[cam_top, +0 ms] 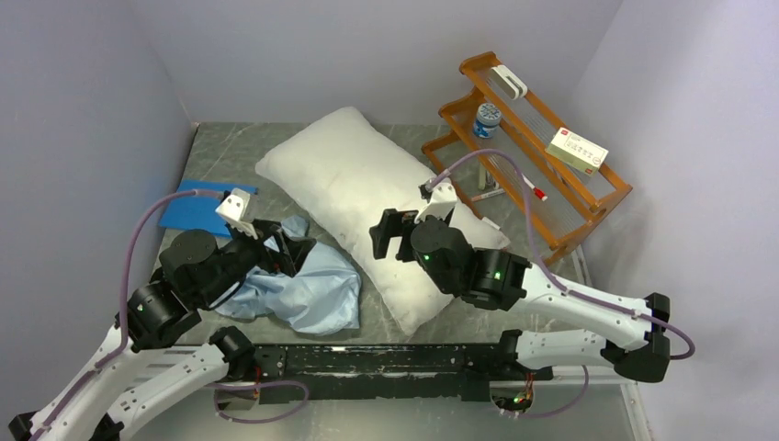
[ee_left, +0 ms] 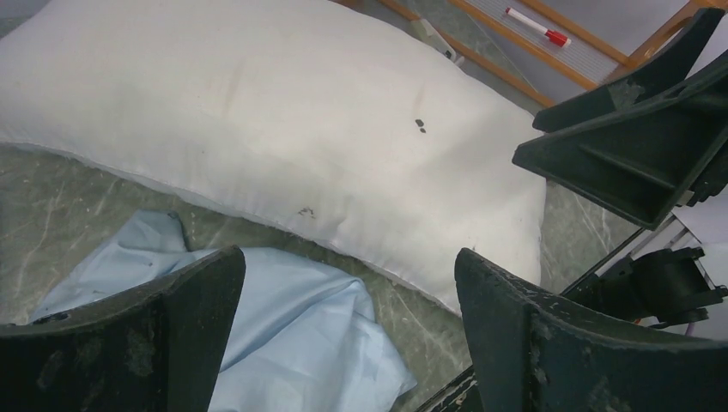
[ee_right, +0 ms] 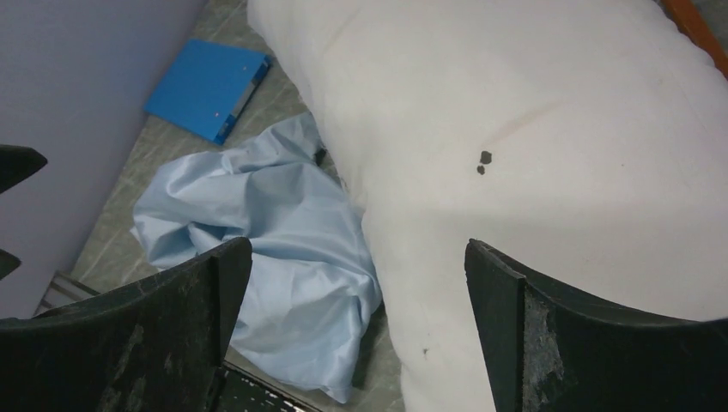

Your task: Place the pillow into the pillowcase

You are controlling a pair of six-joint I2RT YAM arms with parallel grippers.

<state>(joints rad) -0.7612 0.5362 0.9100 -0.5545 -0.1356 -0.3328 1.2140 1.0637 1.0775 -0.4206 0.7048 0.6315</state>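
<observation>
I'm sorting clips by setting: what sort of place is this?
Likely a robotics lab cell: pale walls box in a grey table, the left arm and right arm are mounted at its near edge, and an orange rack holds props.

Cannot see the pillowcase (cam_top: 317, 296) whole from above — left part tucked under the left gripper (cam_top: 287, 250) and its arm. Same with the pillow (cam_top: 340, 170): near middle stretch covered by the right gripper (cam_top: 393, 237) and its wrist. Cannot read the print on the box (cam_top: 577, 149) on the rack (cam_top: 588, 197) — too small. In the wrist views, pillow cut off by the frame edges, pillowcase partly lost behind the near jaws.
</observation>
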